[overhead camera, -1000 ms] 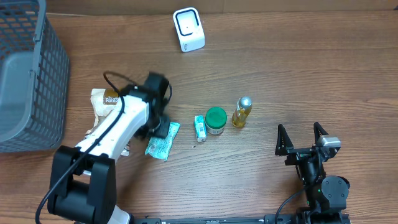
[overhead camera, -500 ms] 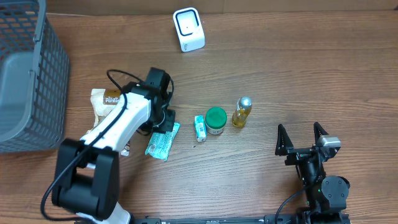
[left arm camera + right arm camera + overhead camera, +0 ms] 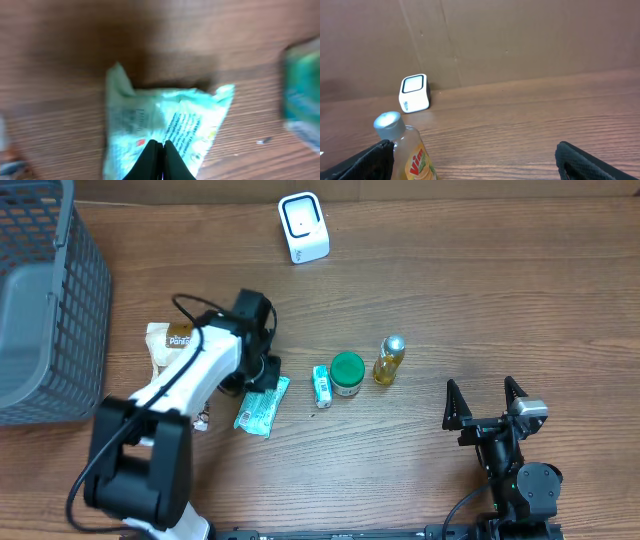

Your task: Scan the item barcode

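Mint-green packet (image 3: 262, 408) lies flat on wood table (image 3: 450, 290), left of centre. Left gripper (image 3: 260, 372) sits over its upper end. In the wrist view the fingers (image 3: 152, 160) are shut above the packet, wrapper flat beneath the tips; print on it is blurred, no barcode readable.

Right gripper (image 3: 480, 386) is well apart at the lower right, touching nothing, fingers spread wide, pointing up the table.

White scanner (image 3: 303, 227) stands at the far edge, well away from the packet; the right wrist view shows it (image 3: 414, 93) against the back wall.

Just right of the packet: a small box (image 3: 321, 386), touching a green-lidded jar (image 3: 347, 374), then a yellow bottle (image 3: 389, 360) with a silver cap. Brown snack bag (image 3: 168, 345) lies under the left arm. Grey basket (image 3: 85, 300) at the far left.
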Controlling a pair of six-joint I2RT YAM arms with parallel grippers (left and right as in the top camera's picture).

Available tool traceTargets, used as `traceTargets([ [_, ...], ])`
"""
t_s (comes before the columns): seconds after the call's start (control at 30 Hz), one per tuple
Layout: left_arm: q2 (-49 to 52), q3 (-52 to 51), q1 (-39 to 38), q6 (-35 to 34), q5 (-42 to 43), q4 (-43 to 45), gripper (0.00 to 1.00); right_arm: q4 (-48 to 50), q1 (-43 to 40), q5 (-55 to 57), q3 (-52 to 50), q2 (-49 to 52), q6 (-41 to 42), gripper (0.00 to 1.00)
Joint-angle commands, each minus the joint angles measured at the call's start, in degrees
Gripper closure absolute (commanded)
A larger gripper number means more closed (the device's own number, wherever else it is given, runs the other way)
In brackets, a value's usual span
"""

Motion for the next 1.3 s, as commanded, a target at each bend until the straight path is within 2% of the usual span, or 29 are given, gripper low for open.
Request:
traceTargets([
  [0.0, -7.6, 6.5, 2.8, -2.6, -5.0, -0.6, 0.92, 0.1, 0.3, 0.2, -0.6, -0.5, 0.2, 0.00],
  [0.13, -10.7, 7.7, 6.6, -5.9, -16.6, -0.3, 0.92, 0.1, 0.3, 0.2, -0.6, -0.5, 0.2, 0.00],
  [0.23, -10.3, 7.2, 9.9, -6.5, -21.1, -0.4, 0.93, 0.1, 0.3, 0.2, -0.6, -0.5, 0.2, 0.00],
  [0.47, -6.8, 4.3, 16.5, -7.6, -21.1, 0.9, 0.95, 0.1, 0.3, 0.2, -0.6, -0.5, 0.2, 0.00],
  [0.6, -2.5, 3.2, 17.9, -7.5, -21.1, 2.1, 0.96, 0.1, 0.3, 0.2, -0.6, -0.5, 0.2, 0.00],
  [0.8, 4.9, 3.0, 17.6, -6.9, -20.2, 3.0, 0.96, 0.1, 0.3, 0.2, -0.6, -0.5, 0.2, 0.00],
  [0.93, 8.2, 3.0, 17.0, -3.9, -14.8, 2.5, 0.96, 0.1, 0.3, 0.2, -0.6, -0.5, 0.2, 0.00],
  [1.2, 8.6, 3.0, 14.6, -0.8, -5.2, 2.1, 0.96, 0.1, 0.3, 0.2, -0.6, -0.5, 0.2, 0.00],
  [1.27, 8.5, 3.0, 13.8, -0.6, -5.0, 2.0, 0.96, 0.1, 0.3, 0.2, -0.6, -0.5, 0.2, 0.00],
])
